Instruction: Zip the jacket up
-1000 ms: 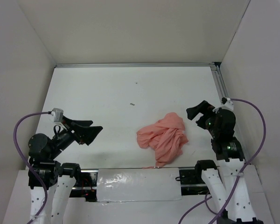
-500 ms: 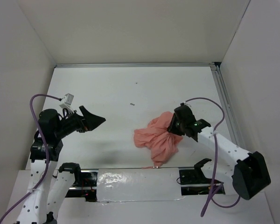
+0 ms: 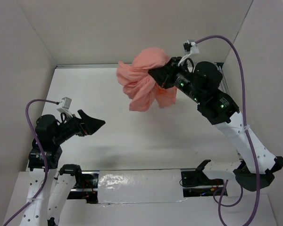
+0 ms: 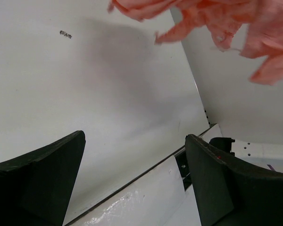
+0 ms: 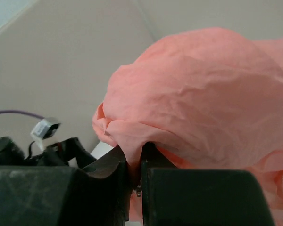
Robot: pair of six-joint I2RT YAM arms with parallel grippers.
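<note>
Salmon-pink jacket (image 3: 144, 84) hangs bunched in a wad high above the desk's (image 3: 132, 141) far edge, clear of it. No zipper in view, so zipping looks not yet begun; spreading it flat and finding the zipper ends is all left. Right hand (image 5: 136, 165) pinches a fold of jacket tight, arm stretched up over the desk's far right, while left hand (image 3: 93, 124) hovers well above the desk's left side, jaws wide, holding nothing.
</note>
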